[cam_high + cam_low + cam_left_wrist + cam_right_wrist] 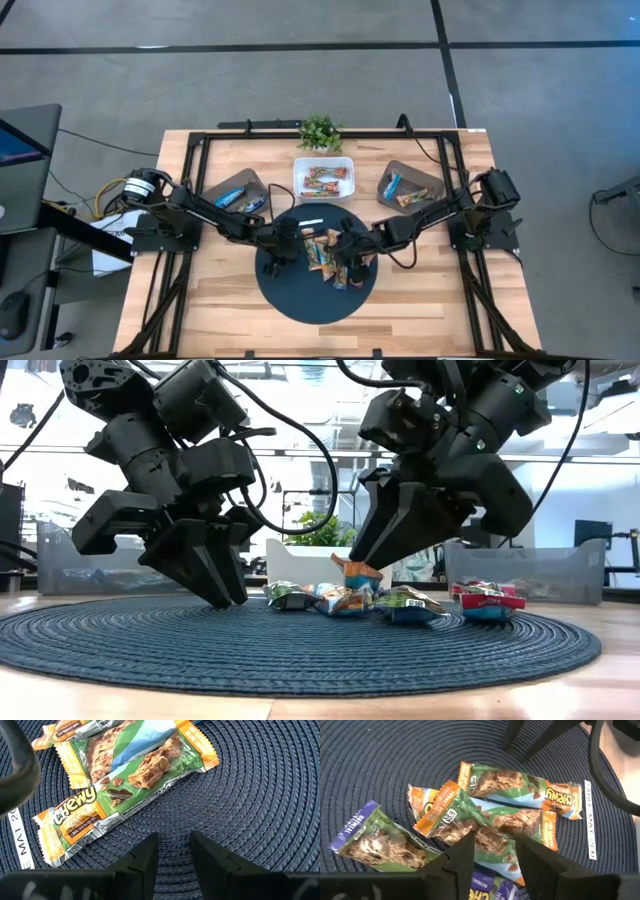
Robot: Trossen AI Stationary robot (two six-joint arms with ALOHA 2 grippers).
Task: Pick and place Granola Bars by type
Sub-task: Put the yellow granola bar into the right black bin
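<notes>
Several granola bars (325,255) in green, orange and purple wrappers lie piled on a dark round woven mat (300,295). My right gripper (495,852) stands over the pile, part open above one green-and-orange bar (485,827). My left gripper (172,852) hovers low over bare mat at the pile's left side, a narrow gap between its fingers and nothing in it. In the left wrist view a "Chewy" bar (125,795) lies flat just ahead of its fingertips. In the low view the left gripper (228,598) almost reaches the mat. My right gripper hovers over the green-and-orange bar, fingers coming steeply from above. In the low view the bar's orange end (356,572) sticks up just under the fingertips, tilted, while its lower part rests on the other bars.
Beyond the mat stand three bins with sorted bars: a grey tray (240,190) on the left, a white tray (323,178) in the middle, a grey tray (408,185) on the right. A small plant (319,130) stands at the far edge. A white label strip (310,222) lies on the mat.
</notes>
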